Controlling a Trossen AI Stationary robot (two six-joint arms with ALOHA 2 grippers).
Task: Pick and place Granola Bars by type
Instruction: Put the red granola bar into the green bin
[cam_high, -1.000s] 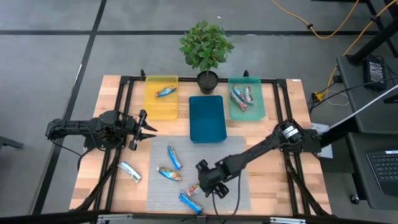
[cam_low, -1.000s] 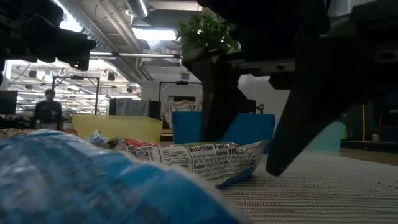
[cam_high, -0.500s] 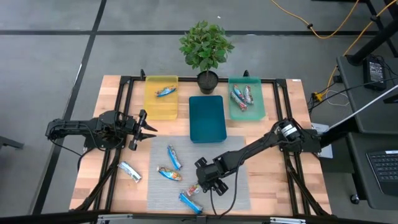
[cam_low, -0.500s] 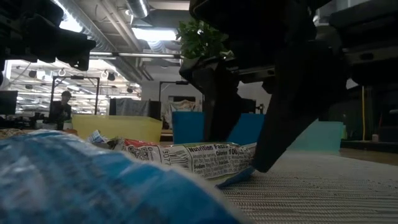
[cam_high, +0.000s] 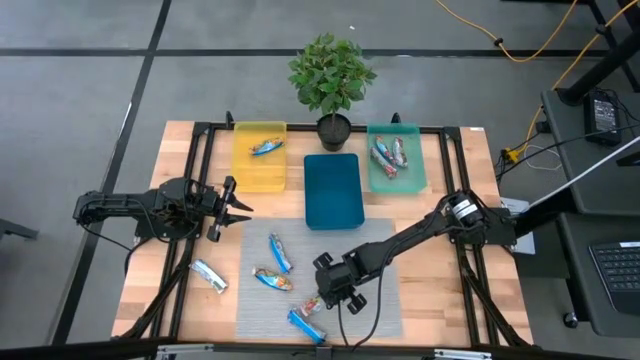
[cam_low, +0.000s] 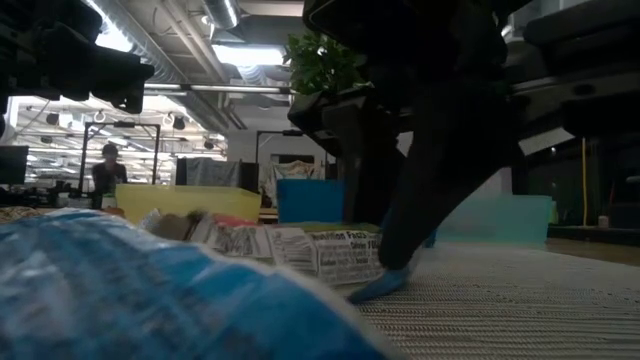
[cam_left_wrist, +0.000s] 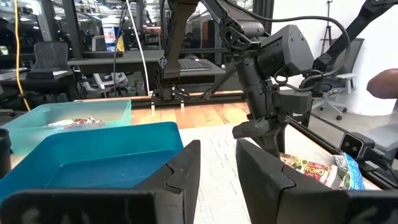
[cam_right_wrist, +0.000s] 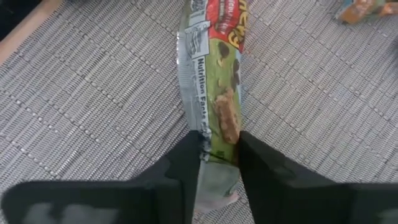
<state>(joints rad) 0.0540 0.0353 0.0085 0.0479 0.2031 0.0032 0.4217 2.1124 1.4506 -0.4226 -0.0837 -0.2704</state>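
Our right gripper (cam_right_wrist: 217, 155) pinches one end of a red-and-green granola bar (cam_right_wrist: 214, 81) lying ahead of it on the grey mat (cam_right_wrist: 93, 93), so next we probably lift and carry it to its matching tray.

Both arms matte black, chunky jointed links, black cables looped along them. Right arm (cam_high: 420, 240): round light-coloured joint cap with dark centre at the elbow; blocky dark wrist housing. Left arm (cam_high: 130, 210): same build, small pale marks by the wrist. Gripper fingers (cam_left_wrist: 186, 180): flat black wedges with stepped inner edges.
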